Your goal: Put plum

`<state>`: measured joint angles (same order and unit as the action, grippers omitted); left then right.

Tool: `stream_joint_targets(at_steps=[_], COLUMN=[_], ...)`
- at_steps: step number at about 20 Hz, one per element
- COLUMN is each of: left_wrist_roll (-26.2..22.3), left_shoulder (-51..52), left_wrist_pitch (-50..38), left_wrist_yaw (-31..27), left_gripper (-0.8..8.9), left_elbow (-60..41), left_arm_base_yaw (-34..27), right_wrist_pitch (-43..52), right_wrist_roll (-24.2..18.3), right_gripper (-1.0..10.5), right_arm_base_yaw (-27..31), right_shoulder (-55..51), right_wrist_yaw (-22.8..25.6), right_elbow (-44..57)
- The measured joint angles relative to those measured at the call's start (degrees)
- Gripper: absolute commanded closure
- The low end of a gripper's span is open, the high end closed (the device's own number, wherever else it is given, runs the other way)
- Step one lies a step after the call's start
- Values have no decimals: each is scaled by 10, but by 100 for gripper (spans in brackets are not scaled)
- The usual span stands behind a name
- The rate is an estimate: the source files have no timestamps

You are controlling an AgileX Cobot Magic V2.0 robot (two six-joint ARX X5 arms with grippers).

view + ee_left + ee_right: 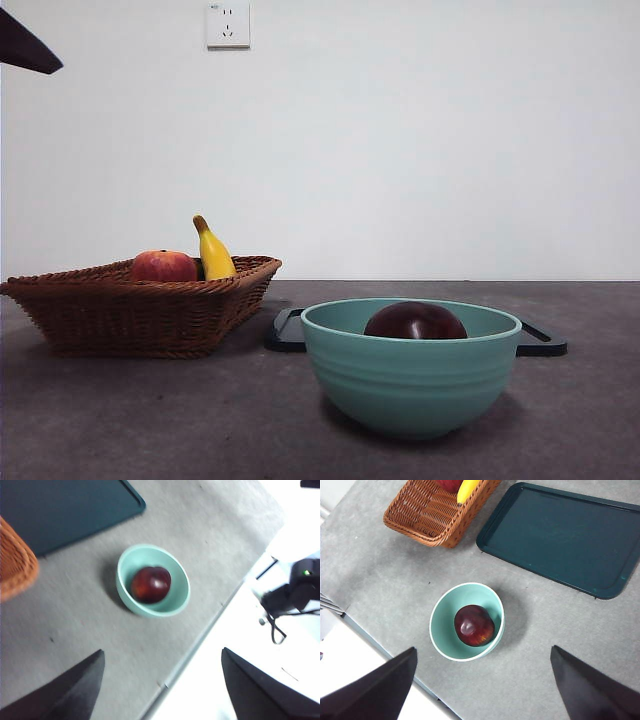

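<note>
The dark maroon plum (pixel 415 321) (pixel 150 584) (pixel 474 625) lies inside a teal bowl (pixel 412 385) (pixel 127 590) (pixel 440 630) near the table's front edge. High above it my left gripper (pixel 160 690) is open and holds nothing. My right gripper (pixel 482 690) is also open, empty, and well above the bowl. In the front view only a black arm tip (pixel 28 48) shows at the top left corner.
A wicker basket (pixel 140 305) (pixel 432 515) (pixel 15 565) holds a red apple (pixel 163 266) and a yellow banana (pixel 214 252) (pixel 467 490). A dark green tray (pixel 560 535) (pixel 60 510) (pixel 540 343) lies behind the bowl. The table edge (pixel 200 645) runs close to the bowl.
</note>
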<state>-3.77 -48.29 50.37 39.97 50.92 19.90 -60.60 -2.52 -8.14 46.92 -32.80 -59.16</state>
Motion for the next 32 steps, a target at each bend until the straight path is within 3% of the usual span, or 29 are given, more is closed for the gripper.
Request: stream_joint_targets(at_steps=[8,13,16,19,32], left_wrist_roll=[-2,-2,-2,-2,-2], left_shoulder=[0,0,0,0,0], left_wrist_pitch=[6,4,4,4,3], left_wrist_yaw=[1,1,1,1,1], left_gripper=[440,440,440,440,440], left_elbow=[0,0,0,0,0], left_arm_base_yaw=[0,0,0,0,0], right_wrist_pitch=[-10,101,188,245,400], right_wrist_roll=[9,64,103,119,125], right_gripper=[521,523,592,592,750], right_arm_base_yaw=[-16,-67,-105,-142,-230], right_shoulder=[5,31,56,100,290], right_wrist_yaw=[0,1,38,73,194], right_elbow=[5,113,160,179,181])
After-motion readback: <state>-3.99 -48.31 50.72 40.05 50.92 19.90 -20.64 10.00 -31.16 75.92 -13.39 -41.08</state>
